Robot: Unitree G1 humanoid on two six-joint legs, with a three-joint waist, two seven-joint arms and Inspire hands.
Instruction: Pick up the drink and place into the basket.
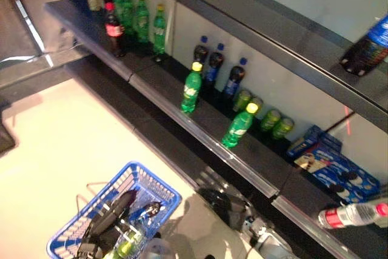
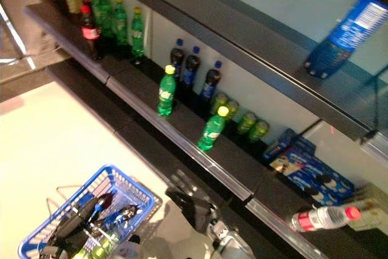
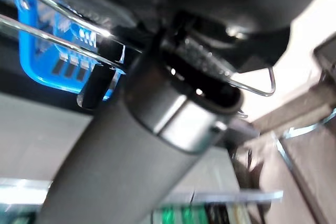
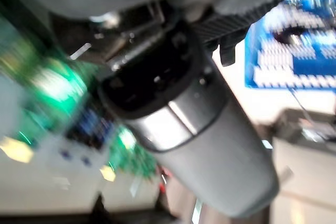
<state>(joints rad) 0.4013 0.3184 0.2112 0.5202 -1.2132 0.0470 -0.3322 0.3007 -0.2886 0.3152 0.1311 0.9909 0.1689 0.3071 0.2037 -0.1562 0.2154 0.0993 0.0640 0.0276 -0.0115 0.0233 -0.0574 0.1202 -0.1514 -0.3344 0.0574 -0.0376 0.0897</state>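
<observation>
Left eye view: blue plastic lattice basket (image 1: 139,180) with wire handles on pale floor; left hand (image 1: 112,213) inside it, dark fingers shut beside green drink bottle (image 1: 124,248) lying in basket. Middle shelf (image 1: 206,141): two green yellow-capped bottles (image 1: 191,89) at front edge, three dark blue-capped bottles (image 1: 213,65) and four green cans (image 1: 270,119) behind.

Right eye view: right hand (image 2: 191,201) below shelf edge, fingers loosely spread, empty, touching nothing.

Left wrist view: wire handle (image 3: 252,90) and basket corner; fingers unreadable.

Right wrist view: blurred; fingers hidden.
</observation>
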